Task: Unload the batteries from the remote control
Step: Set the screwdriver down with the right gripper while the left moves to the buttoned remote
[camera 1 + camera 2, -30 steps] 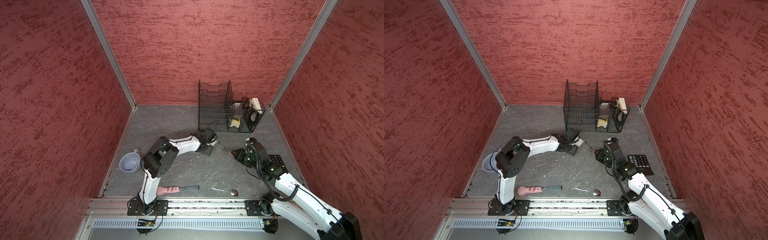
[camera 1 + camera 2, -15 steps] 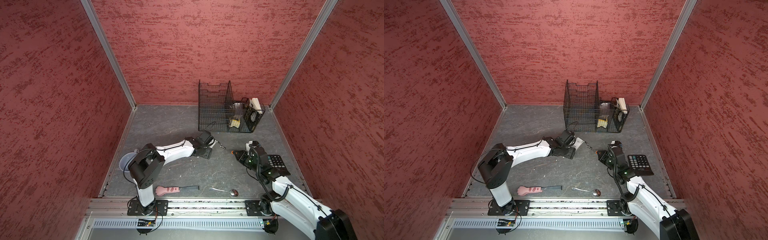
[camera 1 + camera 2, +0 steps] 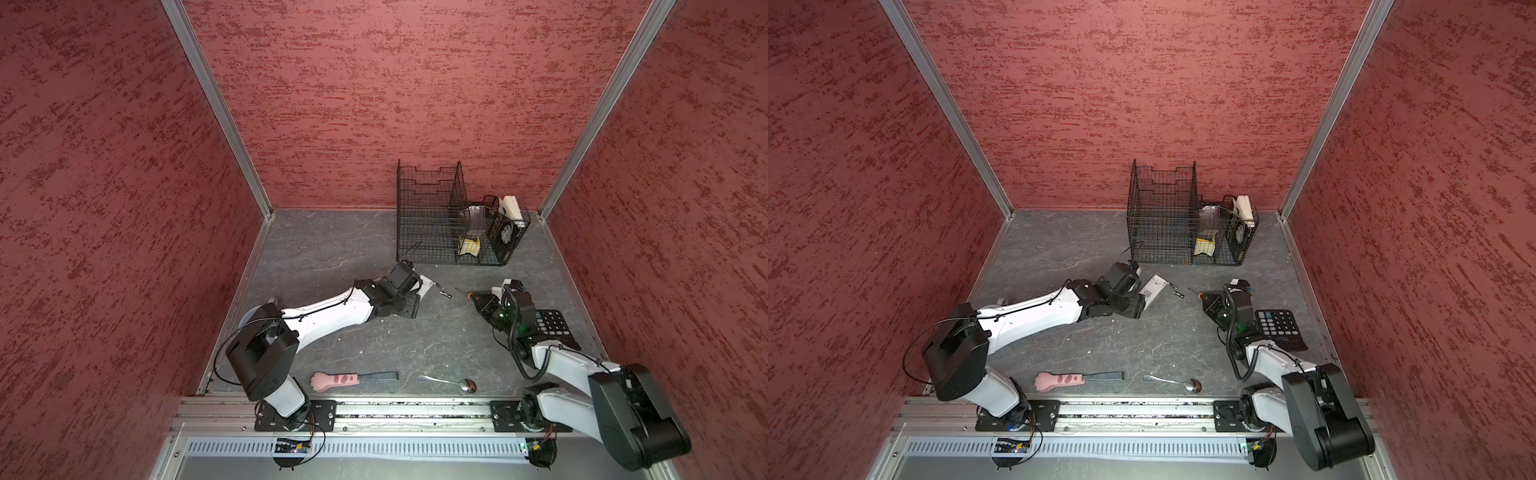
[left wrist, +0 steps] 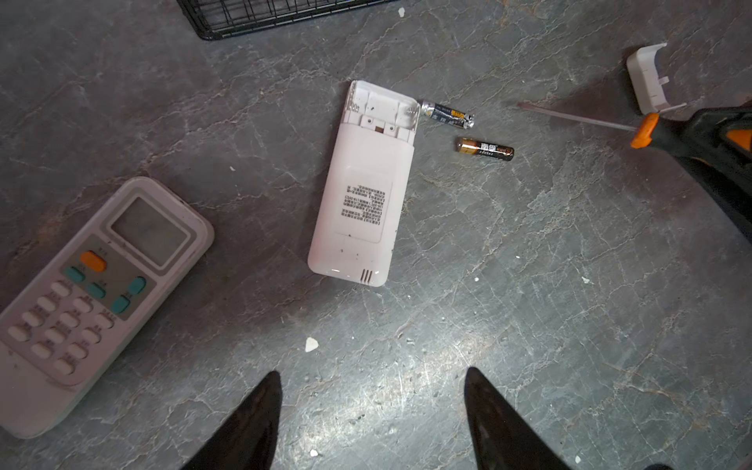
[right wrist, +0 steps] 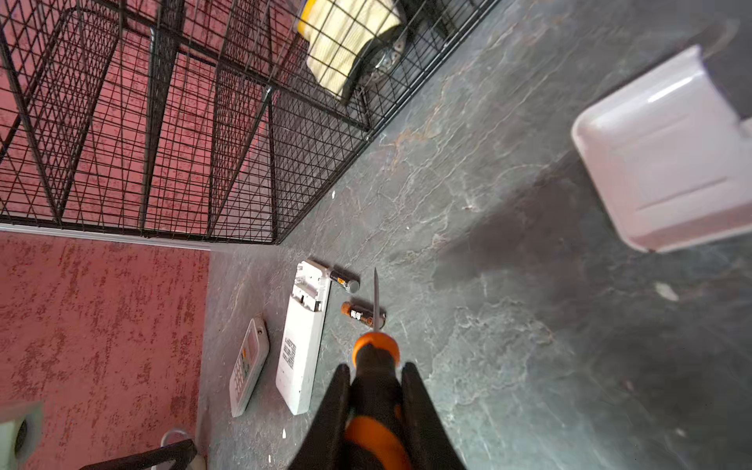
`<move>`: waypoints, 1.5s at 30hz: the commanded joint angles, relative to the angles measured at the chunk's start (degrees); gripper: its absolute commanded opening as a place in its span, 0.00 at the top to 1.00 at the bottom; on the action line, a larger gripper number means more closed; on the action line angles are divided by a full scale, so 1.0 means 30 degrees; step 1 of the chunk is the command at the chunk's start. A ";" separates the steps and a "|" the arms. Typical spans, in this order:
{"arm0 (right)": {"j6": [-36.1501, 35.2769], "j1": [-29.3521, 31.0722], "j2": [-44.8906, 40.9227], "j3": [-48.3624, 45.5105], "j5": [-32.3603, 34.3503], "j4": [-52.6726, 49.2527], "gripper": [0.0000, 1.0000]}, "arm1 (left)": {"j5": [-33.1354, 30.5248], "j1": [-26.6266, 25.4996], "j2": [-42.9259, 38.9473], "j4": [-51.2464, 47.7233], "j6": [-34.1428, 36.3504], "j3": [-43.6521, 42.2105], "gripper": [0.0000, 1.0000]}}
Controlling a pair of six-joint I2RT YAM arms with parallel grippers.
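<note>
The white remote control (image 4: pixel 362 195) lies face down on the grey table, its open battery bay looking bare. Two batteries lie loose beside that end: a dark one (image 4: pixel 447 115) touching the bay's corner and a gold-and-black one (image 4: pixel 484 149) a little further off. One battery (image 3: pixel 445 294) also shows in a top view. My left gripper (image 4: pixel 373 372) hovers open over bare table, short of the remote. My right gripper (image 5: pixel 376 367) is shut on the orange-handled screwdriver (image 5: pixel 376 354), whose blade tip points over the batteries. The white cover (image 5: pixel 667 154) lies off to the side.
A second remote (image 4: pixel 93 297) lies buttons-up beside the first. A black wire basket (image 3: pixel 436 220) stands at the back. A calculator (image 3: pixel 552 328) lies under my right arm. A pink-handled tool (image 3: pixel 336 380) and a spoon (image 3: pixel 453 381) lie near the front rail.
My left arm has risen and its wrist has drawn slightly back from the remote. My right arm has sunk and pulled back a little, still holding the screwdriver.
</note>
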 commanded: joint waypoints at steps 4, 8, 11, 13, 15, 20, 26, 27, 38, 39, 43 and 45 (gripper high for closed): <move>0.0316 -0.0191 0.1307 -0.0323 -0.1306 0.3931 1.00 | -0.0302 0.0182 -0.0337 0.0220 -0.0444 -0.0519 0.29; 0.0220 -0.0235 0.1893 -0.0415 -0.1400 0.4107 0.98 | -0.0289 0.0237 -0.0311 0.0248 -0.0466 -0.0521 0.29; 0.0188 -0.0261 0.2304 -0.0528 -0.1400 0.4333 0.96 | -0.0300 0.0288 -0.0326 0.0161 -0.0454 -0.0471 0.29; 0.0246 -0.0276 0.2570 -0.0623 -0.1402 0.4582 0.96 | -0.0344 0.0292 -0.0413 0.0126 -0.0422 -0.0487 0.29; 0.0356 -0.0297 0.2919 -0.0711 -0.1400 0.4932 0.96 | -0.0386 0.0314 -0.0466 0.0051 -0.0384 -0.0528 0.29; 0.0751 -0.0298 0.3690 -0.0849 -0.1533 0.5969 0.93 | -0.0491 0.0366 -0.0793 -0.0005 -0.0450 -0.0808 0.29; 0.0839 -0.0298 0.4096 -0.0759 -0.1718 0.6126 0.82 | -0.0564 0.0504 -0.1128 -0.0107 -0.0448 -0.1067 0.29; 0.0827 -0.0298 0.4048 -0.0767 -0.1670 0.6027 0.80 | -0.0564 0.0535 -0.1173 -0.0067 -0.0463 -0.1089 0.29; 0.0554 -0.0297 0.2735 -0.1055 -0.1048 0.4409 0.68 | -0.0651 0.0569 -0.1749 -0.0120 -0.0479 -0.1451 0.29; 0.0473 -0.0298 0.2546 -0.1044 -0.0988 0.4172 0.68 | -0.0679 0.0558 -0.1832 -0.0125 -0.0516 -0.1526 0.29; 0.0152 -0.0297 0.1998 -0.0917 -0.0702 0.3044 0.66 | -0.0739 0.0564 -0.2125 -0.0126 -0.0655 -0.1848 0.30; 0.0061 -0.0298 0.1729 -0.0920 -0.0559 0.2590 0.64 | -0.0783 0.0556 -0.2253 -0.0111 -0.0714 -0.2003 0.30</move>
